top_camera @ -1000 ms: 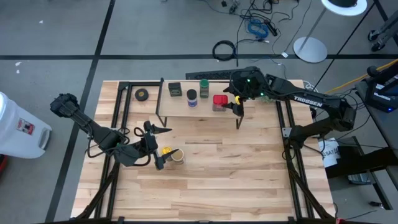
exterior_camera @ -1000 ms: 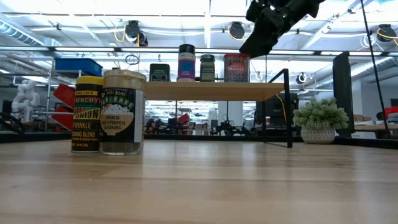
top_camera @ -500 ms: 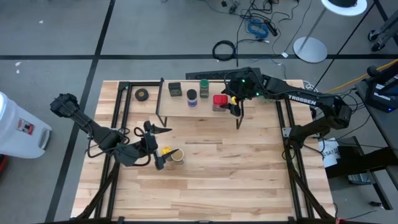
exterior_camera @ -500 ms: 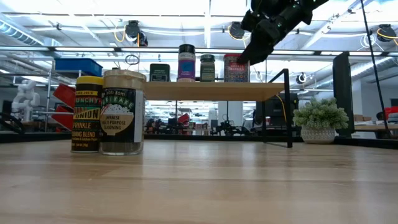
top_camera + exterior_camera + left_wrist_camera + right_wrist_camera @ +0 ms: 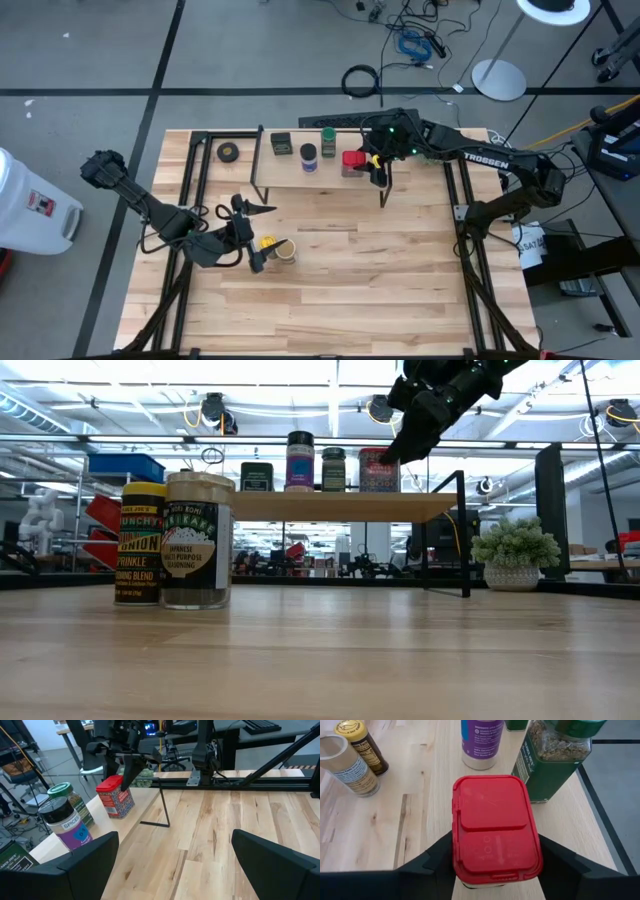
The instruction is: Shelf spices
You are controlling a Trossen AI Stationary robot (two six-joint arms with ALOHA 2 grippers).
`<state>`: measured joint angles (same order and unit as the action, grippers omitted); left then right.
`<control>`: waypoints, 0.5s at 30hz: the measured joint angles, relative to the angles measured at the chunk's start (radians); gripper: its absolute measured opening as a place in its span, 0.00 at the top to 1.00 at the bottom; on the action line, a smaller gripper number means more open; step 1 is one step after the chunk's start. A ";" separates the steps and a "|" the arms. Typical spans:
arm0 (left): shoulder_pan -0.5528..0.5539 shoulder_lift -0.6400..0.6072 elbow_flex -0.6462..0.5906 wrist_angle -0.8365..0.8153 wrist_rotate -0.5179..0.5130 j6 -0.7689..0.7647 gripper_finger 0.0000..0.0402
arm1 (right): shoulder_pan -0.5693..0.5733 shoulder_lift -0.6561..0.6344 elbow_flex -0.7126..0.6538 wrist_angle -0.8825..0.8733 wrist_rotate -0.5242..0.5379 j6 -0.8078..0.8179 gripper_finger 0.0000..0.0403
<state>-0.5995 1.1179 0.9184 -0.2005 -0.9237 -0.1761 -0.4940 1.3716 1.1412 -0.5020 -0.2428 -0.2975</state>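
Tin status, high view: red square tin [image 5: 352, 162] stands on the shelf [image 5: 320, 178] at centre top of frame, right gripper [image 5: 377, 172] against its right side. Left gripper [image 5: 250, 237] hovers lower left beside the yellow-lidded jar [image 5: 267, 243] and tan-lidded jar [image 5: 286, 250], both on the desk [image 5: 400, 290].

Low view: tin upright at right end of the shelf row.

Left wrist view: left jaws spread wide, empty.

Right wrist view: right jaws flank the tin's flat sides, seemingly touching (grip or release, cannot tell). Judgement: rigid, light, smooth metal, likely slippery; hold low on the flat walls, not the hinged lid.
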 joint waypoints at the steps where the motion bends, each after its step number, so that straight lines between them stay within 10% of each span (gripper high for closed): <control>1: 0.000 0.000 0.000 0.000 0.000 0.000 0.01 | 0.001 0.000 0.000 -0.001 0.000 0.005 0.49; 15: 0.000 0.000 0.000 -0.003 0.000 0.000 0.01 | 0.031 -0.078 0.000 -0.051 -0.022 0.087 0.48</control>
<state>-0.5995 1.1179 0.9184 -0.2039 -0.9237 -0.1761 -0.4629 1.2935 1.1408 -0.5533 -0.2651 -0.2101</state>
